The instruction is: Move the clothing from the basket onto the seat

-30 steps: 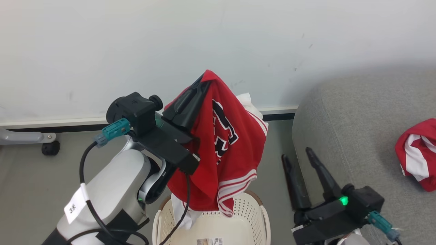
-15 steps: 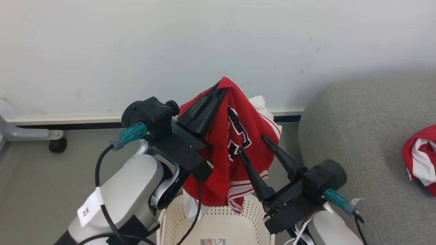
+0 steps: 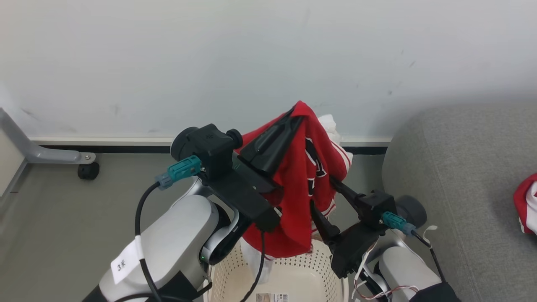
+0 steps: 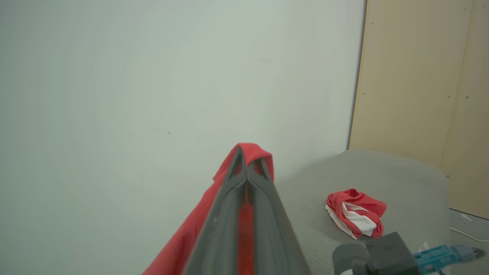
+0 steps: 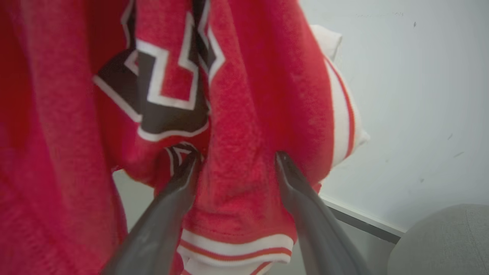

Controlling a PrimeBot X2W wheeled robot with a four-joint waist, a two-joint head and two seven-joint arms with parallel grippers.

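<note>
Garment (image 3: 293, 201), soft, light and limp, hangs over the basket (image 3: 302, 268) from left jaws clenched on its top fold, right jaws spread astride cloth near the hem, a likely second hold.

basket (image 3: 312, 262): near side cut off by bottom edge; left wall behind left arm (image 3: 168, 243).
emblem (image 5: 168, 110): creased, unreadable.
right gripper (image 3: 321, 192): tips lost against hanging garment (image 3: 300, 188).
seat garment (image 3: 527, 201): cut by right edge.
</note>
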